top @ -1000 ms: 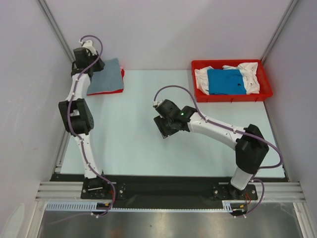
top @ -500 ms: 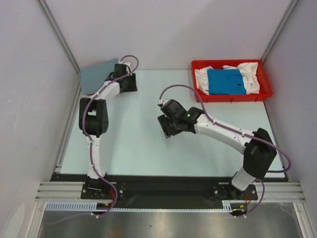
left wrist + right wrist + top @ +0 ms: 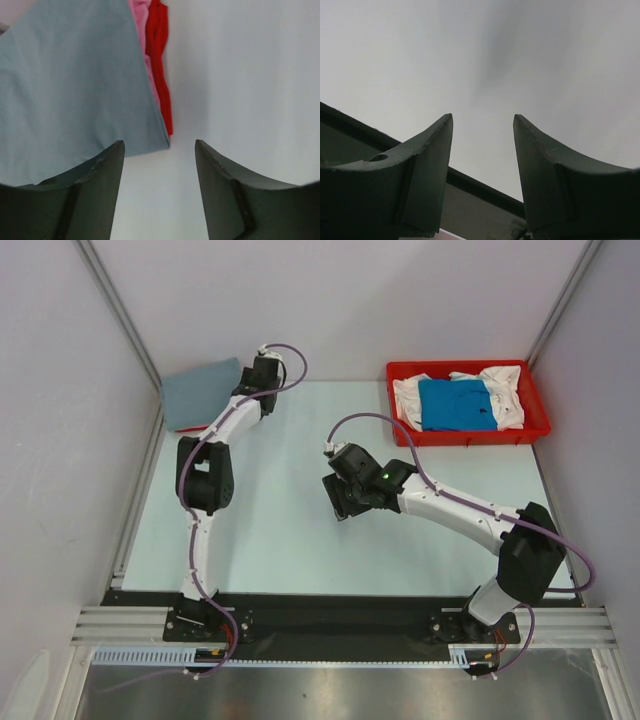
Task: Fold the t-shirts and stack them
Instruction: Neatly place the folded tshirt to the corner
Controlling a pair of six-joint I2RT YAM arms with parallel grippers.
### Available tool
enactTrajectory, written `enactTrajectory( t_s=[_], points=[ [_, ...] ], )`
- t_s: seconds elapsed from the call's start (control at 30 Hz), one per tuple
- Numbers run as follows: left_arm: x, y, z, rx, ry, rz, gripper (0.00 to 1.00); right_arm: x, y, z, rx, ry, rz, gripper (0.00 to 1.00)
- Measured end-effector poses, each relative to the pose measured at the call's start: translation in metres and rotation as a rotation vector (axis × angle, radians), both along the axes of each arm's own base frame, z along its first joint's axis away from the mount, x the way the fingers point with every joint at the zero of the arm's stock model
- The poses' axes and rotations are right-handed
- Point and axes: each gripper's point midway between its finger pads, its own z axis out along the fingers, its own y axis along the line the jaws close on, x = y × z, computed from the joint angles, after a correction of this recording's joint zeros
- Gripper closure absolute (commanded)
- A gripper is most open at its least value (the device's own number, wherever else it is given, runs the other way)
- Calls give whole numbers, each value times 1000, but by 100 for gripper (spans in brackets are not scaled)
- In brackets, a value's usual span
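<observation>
A folded slate grey t-shirt (image 3: 200, 390) lies at the table's back left corner, on top of a pink t-shirt (image 3: 140, 30) and a red t-shirt (image 3: 161, 60) whose edges show beside the grey t-shirt (image 3: 75, 85) in the left wrist view. My left gripper (image 3: 258, 390) hovers just right of that stack. The left gripper (image 3: 159, 150) is open, with bare table between its jaws. My right gripper (image 3: 342, 508) hangs over the middle of the table. The right gripper (image 3: 482, 125) is open and holds nothing.
A red plastic tray (image 3: 400, 430) stands at the back right, holding a white t-shirt (image 3: 505, 385) with a bright blue t-shirt (image 3: 457, 405) on top. Grey walls close in the left, back and right sides of the pale table (image 3: 280, 540).
My left gripper has opened and swung right, off the grey t-shirt, which now lies on the stack. The right arm has drifted slightly to the right.
</observation>
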Motion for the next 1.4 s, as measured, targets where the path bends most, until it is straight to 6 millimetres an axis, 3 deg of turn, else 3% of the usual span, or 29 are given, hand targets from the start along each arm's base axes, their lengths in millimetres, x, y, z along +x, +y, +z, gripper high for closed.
enactTrajectory(
  t_s=[0.33, 0.47, 0.83, 0.93, 1.03, 1.07, 1.13, 1.4],
  points=[
    [12, 33, -24, 78, 61, 47, 40, 1, -1, 0, 0, 1, -4, 43],
    [10, 35, -29, 79, 77, 46, 49, 1, -1, 0, 1, 1, -7, 43],
    [13, 32, -47, 71, 113, 30, 47, 1, 0, 0, 7, 3, -13, 43],
    [12, 33, -51, 71, 123, 30, 60, 2, 0, 1, 9, 2, -13, 43],
    [11, 33, -51, 71, 125, 29, 79, 2, 1, 1, 12, 1, -12, 43],
    [11, 33, -52, 68, 125, 29, 90, 2, 1, 1, 12, 1, -12, 43],
    [11, 32, -52, 62, 126, 27, 100, 2, 1, 1, 12, 2, -12, 43],
    [5, 28, -56, 40, 142, 4, 100, 2, 1, 1, 13, 1, -11, 43]
  ],
)
